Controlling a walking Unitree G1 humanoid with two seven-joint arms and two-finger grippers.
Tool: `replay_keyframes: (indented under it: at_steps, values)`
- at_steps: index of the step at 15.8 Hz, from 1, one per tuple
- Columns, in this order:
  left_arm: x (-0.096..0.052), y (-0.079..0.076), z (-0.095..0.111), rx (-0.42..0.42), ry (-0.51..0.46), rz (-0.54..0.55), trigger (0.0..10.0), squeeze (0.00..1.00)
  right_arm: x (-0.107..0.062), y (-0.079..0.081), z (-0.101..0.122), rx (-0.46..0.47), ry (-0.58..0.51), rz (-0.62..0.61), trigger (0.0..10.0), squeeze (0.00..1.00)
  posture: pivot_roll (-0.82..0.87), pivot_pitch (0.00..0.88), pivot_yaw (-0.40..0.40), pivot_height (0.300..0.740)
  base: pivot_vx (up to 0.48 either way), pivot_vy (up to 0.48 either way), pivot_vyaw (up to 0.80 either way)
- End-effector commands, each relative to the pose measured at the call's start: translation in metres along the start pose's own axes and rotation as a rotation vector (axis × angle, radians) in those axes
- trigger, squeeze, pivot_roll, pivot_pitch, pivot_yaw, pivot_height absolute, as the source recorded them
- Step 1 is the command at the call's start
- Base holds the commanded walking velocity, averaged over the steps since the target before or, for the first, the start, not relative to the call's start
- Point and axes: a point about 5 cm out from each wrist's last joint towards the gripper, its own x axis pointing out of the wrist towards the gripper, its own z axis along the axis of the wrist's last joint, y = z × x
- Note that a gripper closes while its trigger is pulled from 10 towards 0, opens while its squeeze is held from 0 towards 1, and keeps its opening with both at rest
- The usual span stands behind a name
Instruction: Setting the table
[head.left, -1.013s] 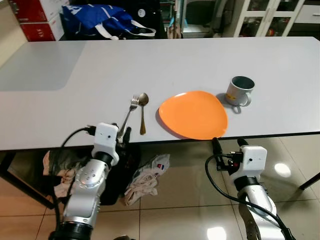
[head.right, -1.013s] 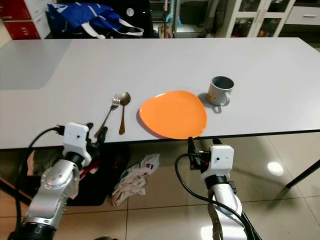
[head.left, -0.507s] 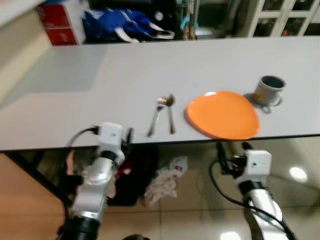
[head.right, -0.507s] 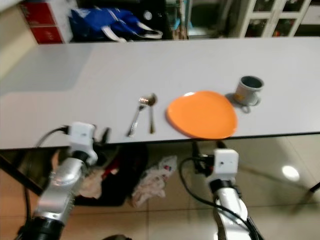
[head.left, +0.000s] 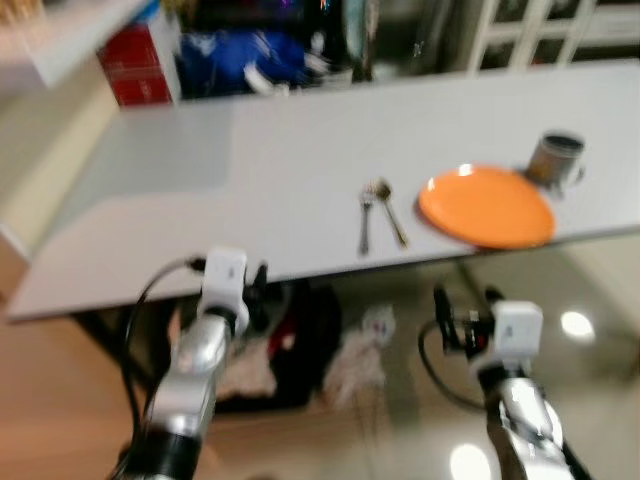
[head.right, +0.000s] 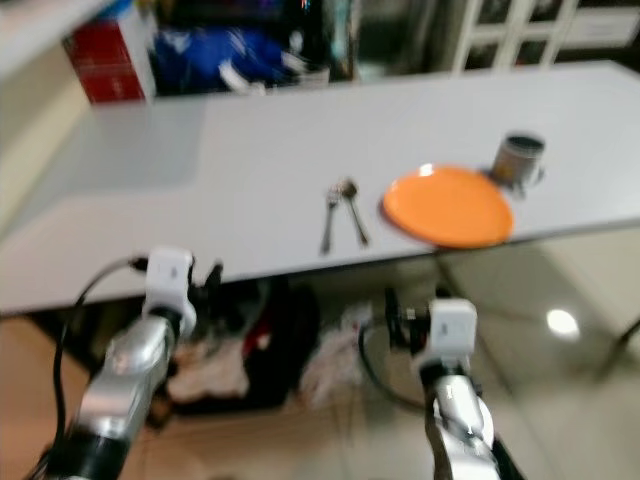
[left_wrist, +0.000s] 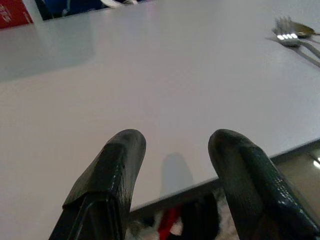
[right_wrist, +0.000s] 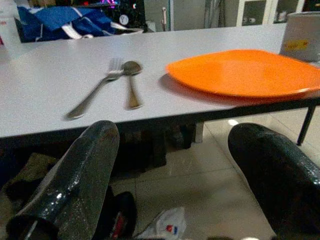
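My head views are blurred. Far left at the back I see a red box (head.left: 138, 72) and a blue bag (head.left: 240, 52) behind the table (head.left: 250, 190). My left gripper (head.left: 255, 290) sits low at the table's near edge, well left of the place setting; its wrist view shows the two fingers (left_wrist: 117, 165) spread apart with nothing between them, pointing across bare tabletop.

Moving right, the fork (head.left: 365, 215) and spoon (head.left: 390, 210) lie side by side near the front edge, heads close together, handles splaying toward me. Just right of them is the orange plate (head.left: 487, 205), near the edge, and beyond its far right side stands the mug (head.left: 556, 158), close to the plate.

My right gripper (head.left: 462, 318) hangs at about table height, just in front of the near edge by the plate, over the tiled floor (head.left: 590, 290). Its wrist view shows its fingers (right_wrist: 85, 170) wide apart, empty. Crumpled cloths (head.left: 350, 350) lie on the floor beneath the table.
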Motion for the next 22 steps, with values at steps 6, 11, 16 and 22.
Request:
replay_keyframes:
  at_steps: [6,11,16,22]
  values:
    - [0.0,0.008,-0.002,0.023,0.012,0.034,10.0,0.0,0.004,0.008,0.002,0.0,-0.013,0.022,10.0,0.0,-0.05,0.0,0.044,0.74,0.0,0.476,0.36]
    - [0.002,0.01,-0.001,0.046,0.012,0.032,10.0,0.0,0.007,0.008,0.001,-0.006,-0.003,0.012,10.0,0.0,-0.04,0.0,0.044,0.74,0.0,0.476,0.3]
    - [0.013,0.016,0.012,0.025,-0.035,0.004,10.0,0.0,0.009,0.011,0.012,-0.027,-0.078,0.015,10.0,0.0,-0.04,0.0,0.049,0.74,0.0,0.48,0.0]
    - [0.013,0.022,0.062,0.007,-0.251,0.031,10.0,0.0,0.014,0.001,0.049,-0.012,-0.237,-0.079,10.0,0.0,-0.03,0.0,0.051,0.74,0.0,0.48,0.0]
